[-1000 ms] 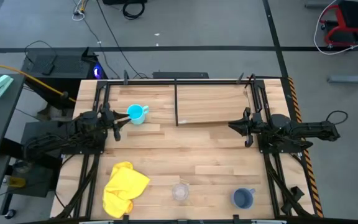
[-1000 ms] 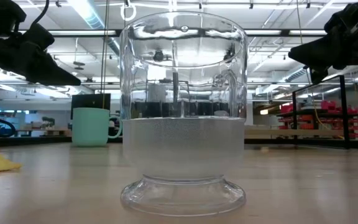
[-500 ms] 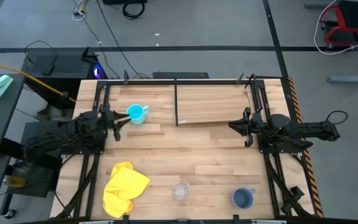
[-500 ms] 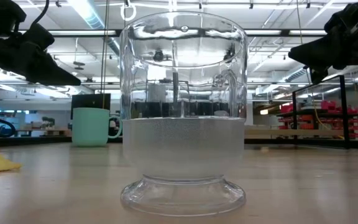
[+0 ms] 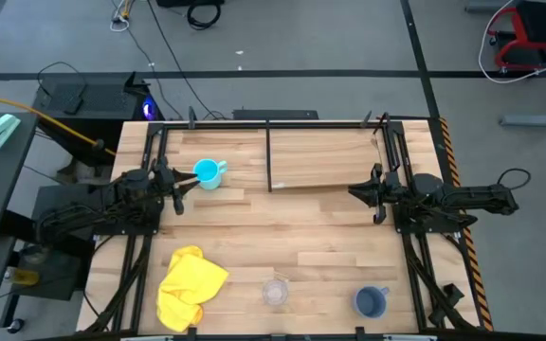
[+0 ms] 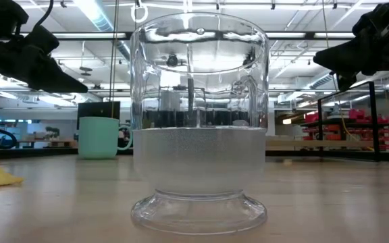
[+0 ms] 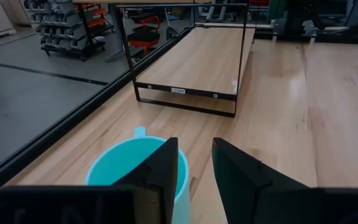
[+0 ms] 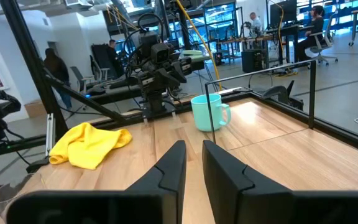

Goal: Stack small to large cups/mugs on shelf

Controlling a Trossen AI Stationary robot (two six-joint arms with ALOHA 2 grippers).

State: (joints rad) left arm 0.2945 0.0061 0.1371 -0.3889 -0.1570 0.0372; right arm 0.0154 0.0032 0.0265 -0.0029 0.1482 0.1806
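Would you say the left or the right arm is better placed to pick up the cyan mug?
Left. The left gripper sits right beside the cyan mug, fingers open; the right gripper waits across the shelf.

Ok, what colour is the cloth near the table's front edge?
Bright yellow; the cloth shows best in the high view, lying crumpled on the table.
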